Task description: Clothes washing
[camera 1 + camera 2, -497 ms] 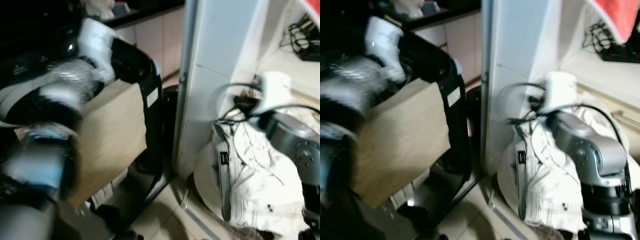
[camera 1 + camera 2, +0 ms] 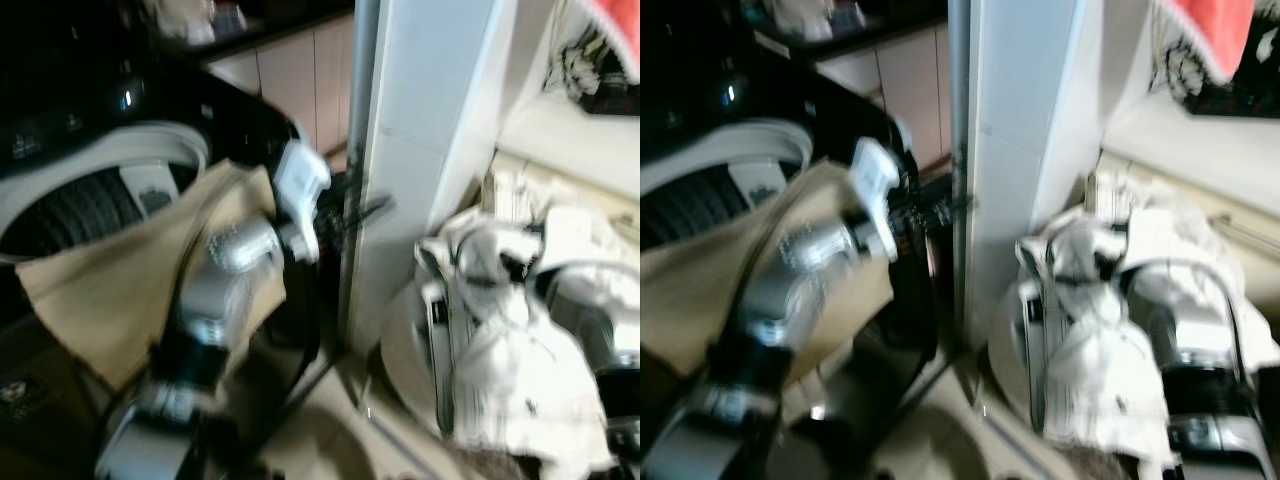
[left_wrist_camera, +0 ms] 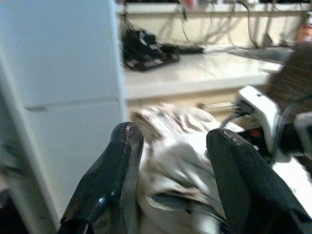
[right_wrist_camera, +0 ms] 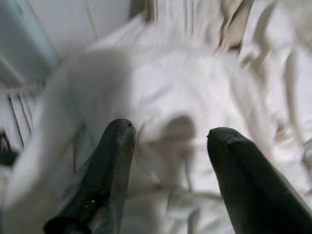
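White clothes (image 2: 500,340) sit heaped on the right, beside the white pillar (image 2: 420,150). Right gripper (image 4: 168,139) hovers over them, fingers spread, holding nothing. Left gripper (image 3: 170,141) faces the heap, open and empty, beside the washing machine (image 2: 90,200).

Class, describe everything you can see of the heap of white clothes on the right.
The heap of white crumpled clothes looks like soft cotton fabric, with grey straps or seams running down its front. It is piled beside the white pillar, below the pale countertop. The right pincer, fingers open, points into its folds; contact is unclear. The left pincer, also open, faces it.
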`<state>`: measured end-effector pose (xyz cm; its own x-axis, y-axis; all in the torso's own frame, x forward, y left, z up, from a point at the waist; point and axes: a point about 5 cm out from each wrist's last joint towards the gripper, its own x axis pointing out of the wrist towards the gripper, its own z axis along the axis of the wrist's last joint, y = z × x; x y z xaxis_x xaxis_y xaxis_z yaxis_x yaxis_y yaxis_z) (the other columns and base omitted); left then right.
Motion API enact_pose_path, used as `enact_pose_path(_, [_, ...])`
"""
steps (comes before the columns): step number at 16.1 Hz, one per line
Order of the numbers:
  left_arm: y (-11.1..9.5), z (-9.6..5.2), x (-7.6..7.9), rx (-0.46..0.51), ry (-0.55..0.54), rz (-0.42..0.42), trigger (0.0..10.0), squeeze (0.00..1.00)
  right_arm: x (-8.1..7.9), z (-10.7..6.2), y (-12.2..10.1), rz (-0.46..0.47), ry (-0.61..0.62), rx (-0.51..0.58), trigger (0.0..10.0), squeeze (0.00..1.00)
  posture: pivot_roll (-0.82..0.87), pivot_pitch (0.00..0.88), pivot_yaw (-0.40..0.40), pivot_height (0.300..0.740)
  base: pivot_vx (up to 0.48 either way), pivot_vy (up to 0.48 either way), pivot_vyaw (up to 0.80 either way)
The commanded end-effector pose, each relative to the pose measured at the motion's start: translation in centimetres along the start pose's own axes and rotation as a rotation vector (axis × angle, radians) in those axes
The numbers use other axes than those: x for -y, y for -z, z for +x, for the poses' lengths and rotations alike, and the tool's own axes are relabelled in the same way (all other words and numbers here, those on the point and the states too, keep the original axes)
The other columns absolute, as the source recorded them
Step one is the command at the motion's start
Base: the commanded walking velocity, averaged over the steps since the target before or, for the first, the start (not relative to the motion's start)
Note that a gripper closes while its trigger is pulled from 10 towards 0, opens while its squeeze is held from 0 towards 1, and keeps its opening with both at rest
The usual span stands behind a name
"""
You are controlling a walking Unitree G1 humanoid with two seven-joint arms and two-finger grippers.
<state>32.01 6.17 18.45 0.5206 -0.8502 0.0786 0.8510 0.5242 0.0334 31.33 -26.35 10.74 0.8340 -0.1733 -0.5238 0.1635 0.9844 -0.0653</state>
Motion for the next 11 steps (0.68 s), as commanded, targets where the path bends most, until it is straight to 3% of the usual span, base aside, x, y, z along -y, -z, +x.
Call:
enact_pose_path(1, [-0.6,-0.3,0.6,-0.004,0.015,0.022,10.0,0.00,0.1,0.3,-0.1,-0.025,-0.014,0.014,10.0,1.00,-0.10,0.000,0.069,0.740,0.000,0.000,0.00])
enact_pose_path(6, [1.0,-2.1,2.6,-0.146,0.086,0.026,10.0,0.00,0.4,1.6,0.9,-0.066,-0.016,-0.063,10.0,1.00,-0.09,0.000,0.058,0.740,0.000,0.000,0.00])
enact_pose_path(7, [1.3,-2.3,2.8,-0.178,0.101,0.039,10.0,0.00,0.1,1.8,1.3,-0.076,-0.050,-0.091,10.0,0.00,-0.09,0.000,0.059,0.740,0.000,0.000,0.00])
enact_pose_path(11, [1.7,-2.7,3.3,-0.241,0.123,0.052,10.0,0.00,-0.8,1.9,2.7,-0.088,-0.171,-0.193,10.0,0.00,-0.09,0.000,0.058,0.740,0.000,0.000,0.00])
